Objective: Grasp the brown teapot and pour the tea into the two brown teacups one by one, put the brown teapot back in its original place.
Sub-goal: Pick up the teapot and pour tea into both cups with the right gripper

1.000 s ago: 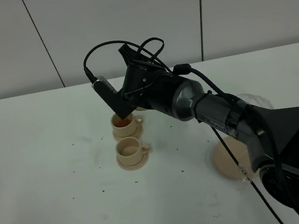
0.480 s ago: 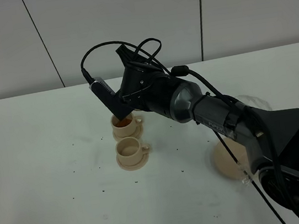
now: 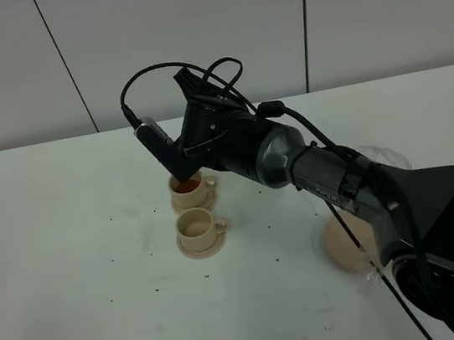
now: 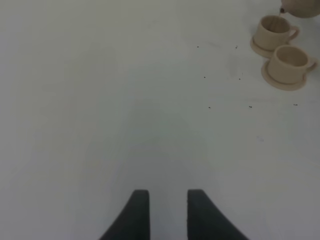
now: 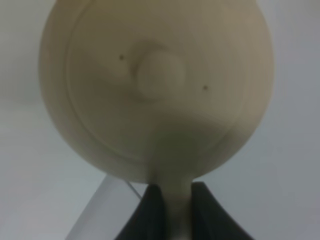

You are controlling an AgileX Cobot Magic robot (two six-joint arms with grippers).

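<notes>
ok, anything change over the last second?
The right gripper, still shut on the brown teapot by its handle, drifted slightly left in the high view, above the far teacup, which holds tea. The far teacup, near teacup and large saucer stayed put.

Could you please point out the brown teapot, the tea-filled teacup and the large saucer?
brown teapot (image 5: 156, 75): right wrist view, lid knob.
tea-filled teacup (image 3: 185, 201): exterior high view, front wall.
large saucer (image 3: 335, 246): exterior high view, bare left part.

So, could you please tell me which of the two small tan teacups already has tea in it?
The rear small tan teacup, farther from the camera, holds orange-brown liquid; the front teacup shows only a pale, dry-looking inside.
</notes>
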